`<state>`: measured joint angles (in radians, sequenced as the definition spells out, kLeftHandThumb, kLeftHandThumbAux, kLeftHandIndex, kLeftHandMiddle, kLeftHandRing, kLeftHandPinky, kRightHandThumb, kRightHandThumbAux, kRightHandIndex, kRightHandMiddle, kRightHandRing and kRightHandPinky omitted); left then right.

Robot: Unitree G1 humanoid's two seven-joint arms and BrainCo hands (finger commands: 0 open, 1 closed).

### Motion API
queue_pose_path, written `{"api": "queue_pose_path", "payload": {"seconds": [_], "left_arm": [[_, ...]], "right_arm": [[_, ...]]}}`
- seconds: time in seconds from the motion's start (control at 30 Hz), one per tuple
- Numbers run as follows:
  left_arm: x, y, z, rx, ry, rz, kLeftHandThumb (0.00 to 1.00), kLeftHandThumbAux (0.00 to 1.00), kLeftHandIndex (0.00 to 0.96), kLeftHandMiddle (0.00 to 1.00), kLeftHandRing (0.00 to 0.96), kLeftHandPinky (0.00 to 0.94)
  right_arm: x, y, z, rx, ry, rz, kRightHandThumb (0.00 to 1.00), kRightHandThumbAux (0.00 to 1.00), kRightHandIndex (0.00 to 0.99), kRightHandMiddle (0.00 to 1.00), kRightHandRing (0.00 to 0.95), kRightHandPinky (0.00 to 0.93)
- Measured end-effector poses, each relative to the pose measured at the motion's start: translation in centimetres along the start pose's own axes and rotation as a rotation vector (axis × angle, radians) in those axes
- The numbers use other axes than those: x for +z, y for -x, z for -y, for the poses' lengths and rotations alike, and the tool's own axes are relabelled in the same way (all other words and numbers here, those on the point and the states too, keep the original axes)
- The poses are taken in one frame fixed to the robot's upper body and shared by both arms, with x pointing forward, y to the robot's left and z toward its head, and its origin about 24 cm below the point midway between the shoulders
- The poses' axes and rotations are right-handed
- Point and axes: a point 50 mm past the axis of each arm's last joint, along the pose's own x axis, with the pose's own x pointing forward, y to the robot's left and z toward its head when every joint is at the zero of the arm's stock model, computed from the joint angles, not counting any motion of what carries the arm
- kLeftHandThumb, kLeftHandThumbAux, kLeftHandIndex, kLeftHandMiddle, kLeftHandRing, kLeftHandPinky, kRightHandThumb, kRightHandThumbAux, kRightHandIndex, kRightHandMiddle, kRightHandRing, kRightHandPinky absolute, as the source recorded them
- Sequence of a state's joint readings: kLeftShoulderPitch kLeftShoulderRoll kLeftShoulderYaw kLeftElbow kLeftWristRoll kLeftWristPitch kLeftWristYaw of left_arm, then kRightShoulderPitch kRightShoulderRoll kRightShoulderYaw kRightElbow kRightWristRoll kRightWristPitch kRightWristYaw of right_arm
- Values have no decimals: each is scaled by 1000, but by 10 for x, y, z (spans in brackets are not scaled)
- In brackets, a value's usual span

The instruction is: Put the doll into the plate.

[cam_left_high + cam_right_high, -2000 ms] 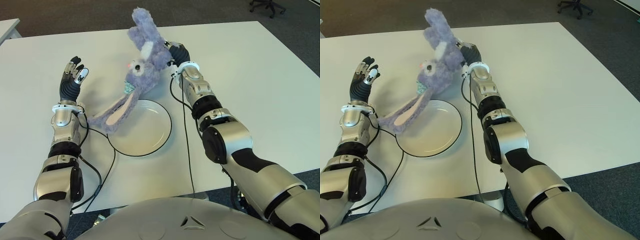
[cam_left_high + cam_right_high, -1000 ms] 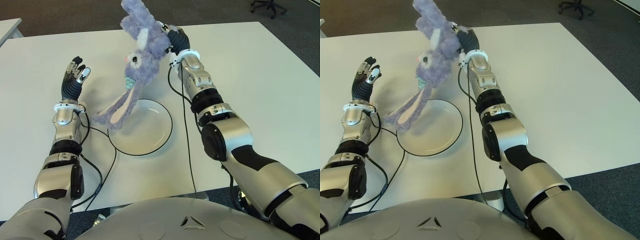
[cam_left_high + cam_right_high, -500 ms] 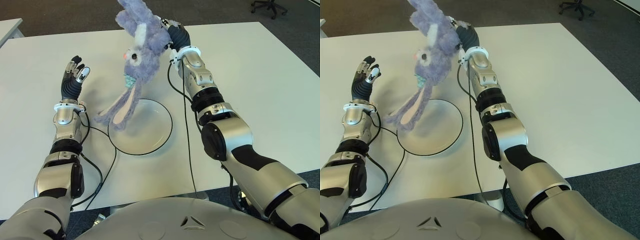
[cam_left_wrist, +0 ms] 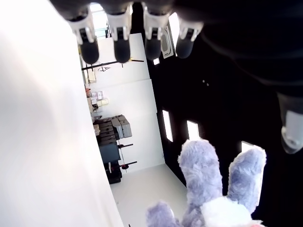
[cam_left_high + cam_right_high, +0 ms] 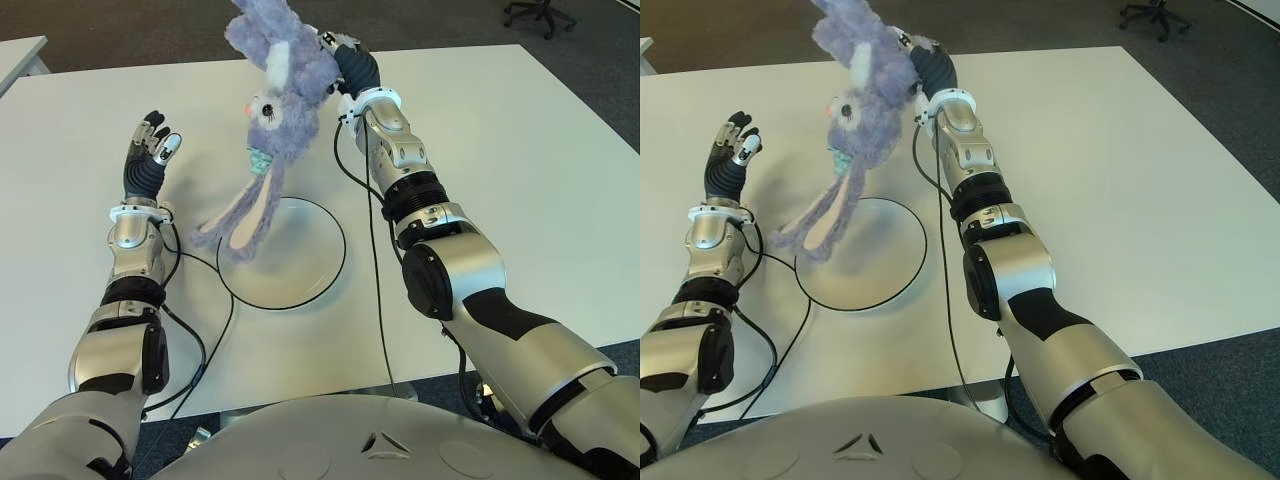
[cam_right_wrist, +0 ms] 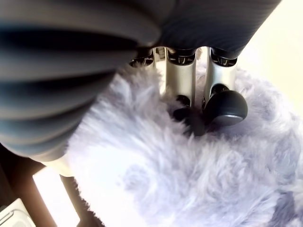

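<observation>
Doll: a purple plush rabbit, hanging head-down in the air from the right hand, whose fingers are pressing deep into the fur of its body in the right wrist view, so the grip is closing around the plush and carrying its whole weight. Nearest the robot, the white plate is lying flat on the white table, below and to the left of that hand and closer to the body than the hand is. One long ear is dangling down from the doll's head toward the plate's left rim; whether the tip is touching the table or only hanging over it cannot be told. Farther left, the left hand is standing upright with its fingers spread and holding nothing, showing left of the doll and well apart from it. As a judgement, the carry is under way and the doll is hanging roughly above the plate, so the right hand should be lowering gently so the trailing ear is folding inside the rim rather than draping outside, and only then letting the fingers relax.
</observation>
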<state>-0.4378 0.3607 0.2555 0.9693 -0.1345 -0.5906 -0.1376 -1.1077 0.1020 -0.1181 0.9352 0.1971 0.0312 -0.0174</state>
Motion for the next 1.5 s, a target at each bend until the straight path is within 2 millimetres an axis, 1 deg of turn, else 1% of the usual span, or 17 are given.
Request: {"api": "queue_pose_path", "payload": {"seconds": [0.43,0.83,1.13,1.27,1.5], "left_arm": [[0,-1,1,-6,-3,-8,0,426,0,62,74,90],[-1,-1,3,-10,-2,-18,0,421,0,70,80,101],[1,-1,4,-16,-5,-10,0,411,0,68,77,87],[1,-1,4,-18,-4,-11,0,412,0,76,84,97],[0,-1,5,-20,-3,-21,0,414,0,73,87,112]], "right_arm": [[8,-2,-6,17,32,35,708,716,438,811,857,861],[14,-2,-9,26,34,71,707,716,437,831,868,862],[35,0,-15,53,40,150,704,720,436,823,861,851],[45,2,-17,62,32,174,705,720,436,795,838,844],[54,6,-15,45,23,196,707,719,437,792,841,848]]}}
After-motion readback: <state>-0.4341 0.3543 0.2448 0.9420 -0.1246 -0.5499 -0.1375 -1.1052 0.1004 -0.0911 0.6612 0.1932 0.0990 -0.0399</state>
